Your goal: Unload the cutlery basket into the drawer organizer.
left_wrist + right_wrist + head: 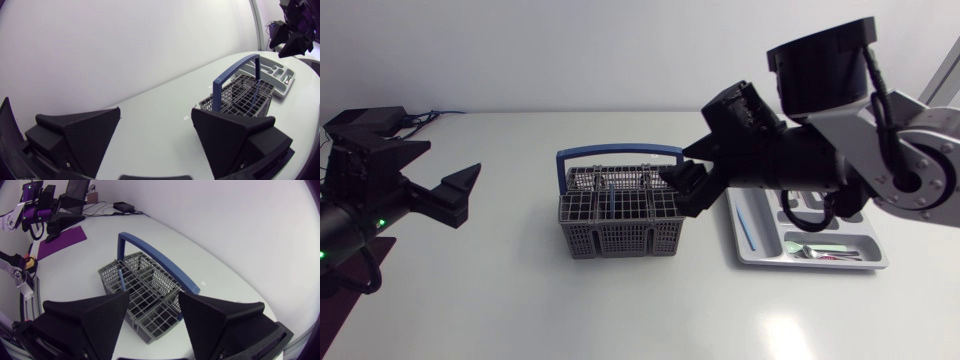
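table (620, 310): white, smooth
purple mat (60, 244): flat on table, near its edge
cables (436, 113): at table's far corner

The cutlery basket (618, 215) stood at the middle of the table (520, 300), the drawer organizer (810, 264) to its right near the right edge, some cutlery (825, 252) lying in it.

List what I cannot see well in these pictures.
- Head view: the right arm covers the far part of the drawer organizer.
- Head view: the cutlery in its near compartment is too small to identify.
- Head view: the mesh of the cutlery basket hides what is inside it.
- Right wrist view: the right gripper hides parts of the basket.
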